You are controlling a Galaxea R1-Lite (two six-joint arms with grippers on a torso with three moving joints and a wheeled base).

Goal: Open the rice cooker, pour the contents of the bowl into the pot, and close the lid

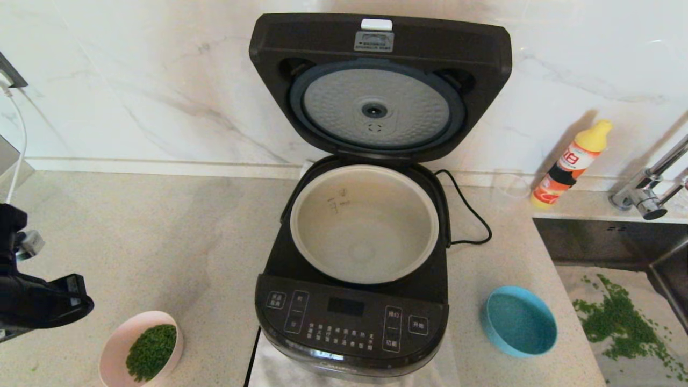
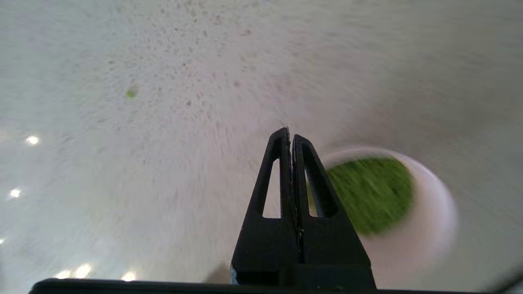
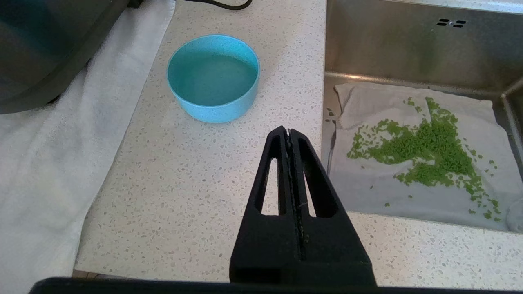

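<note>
While the rice cooker (image 1: 352, 301) sits at the centre of a speckled counter (image 1: 188, 236), its lid (image 1: 379, 86) stands raised against the marble wall, showing the dimpled silver disc underneath. Inside, the cream pot (image 1: 364, 223) is uncovered and looks bare, with small level marks on its far wall. A black power cord (image 1: 473, 215) loops off to the right.

At the near left, the pale-pink bowl (image 1: 141, 348) rests on the counter with its heap of green bits (image 1: 152, 350) inside. The left gripper (image 2: 291, 136) hovers above and to the left of the bowl, not touching it, its two black fingers pressed together and holding nothing.

Right of the cooker stands a blue bowl (image 3: 213, 77). The right gripper (image 3: 289, 131) hangs over the counter near that bowl, fingers also together and holding nothing. Further right, a sink (image 3: 408, 49) holds a pale cloth (image 3: 408, 188) scattered with more green bits (image 3: 433, 151). An orange bottle with a yellow cap (image 1: 571, 164) leans by the far wall.
</note>
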